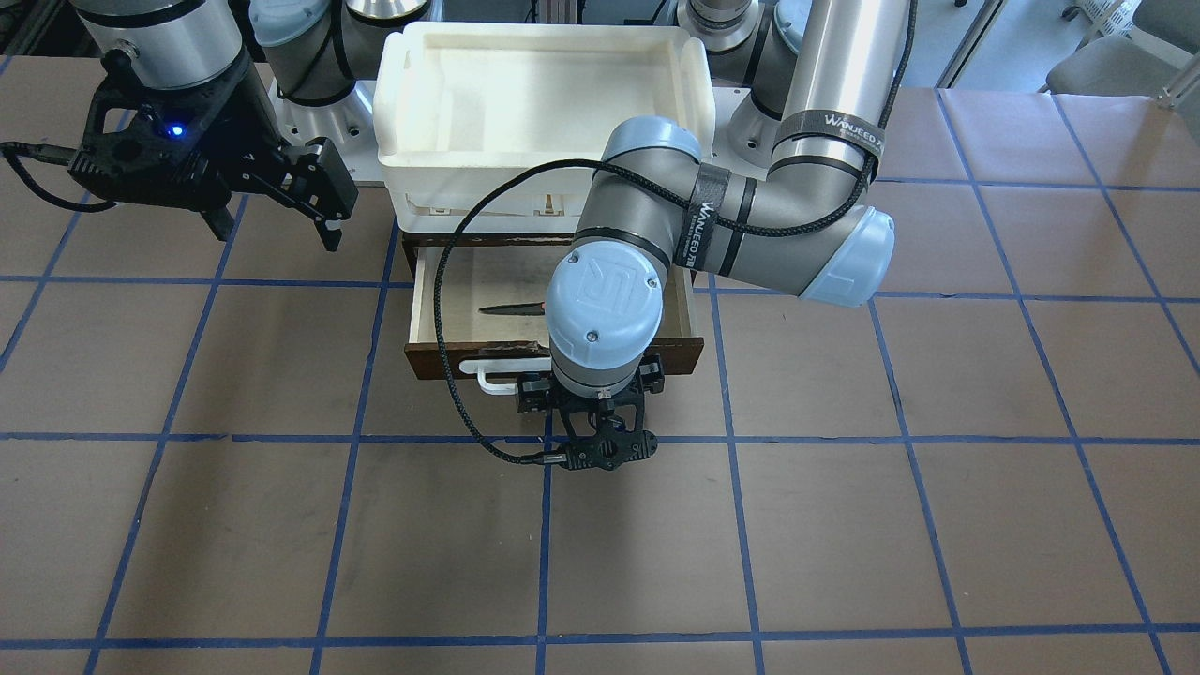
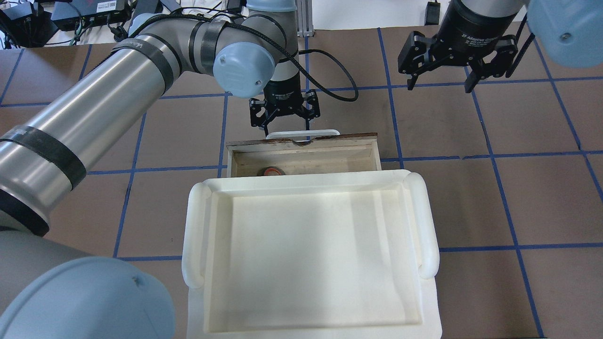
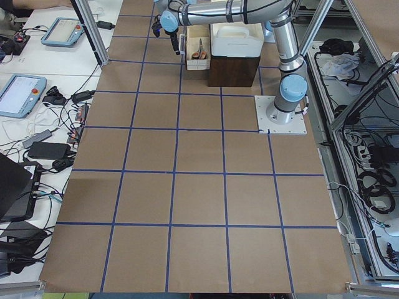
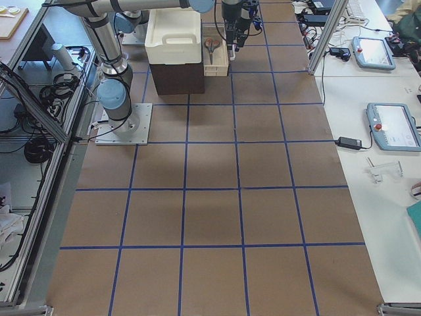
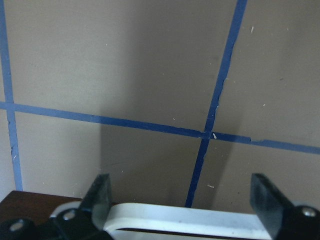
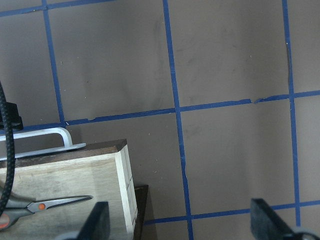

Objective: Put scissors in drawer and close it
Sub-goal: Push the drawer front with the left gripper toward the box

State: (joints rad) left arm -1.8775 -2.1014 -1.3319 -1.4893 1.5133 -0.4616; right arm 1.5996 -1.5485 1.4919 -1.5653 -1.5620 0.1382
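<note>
The dark brown drawer (image 1: 450, 359) stands pulled out from under the white tray, and its pale inside shows in the overhead view (image 2: 306, 157). The scissors (image 1: 511, 307) lie inside it; their orange handle (image 2: 271, 171) peeks out at the tray's edge, and they also show in the right wrist view (image 6: 50, 204). My left gripper (image 2: 287, 129) is open and points down right at the drawer's white bar handle (image 1: 492, 375). In the left wrist view that handle (image 5: 185, 215) lies across the gap of the gripper (image 5: 182, 195). My right gripper (image 2: 440, 84) is open and empty, raised off to the drawer's side.
A large white plastic tray (image 2: 193, 235) sits on top of the drawer's cabinet (image 3: 234, 62). The brown tabletop with blue grid tape (image 1: 731, 525) spreads out in front of the drawer. The left arm's elbow (image 1: 825, 253) hangs over the drawer's side.
</note>
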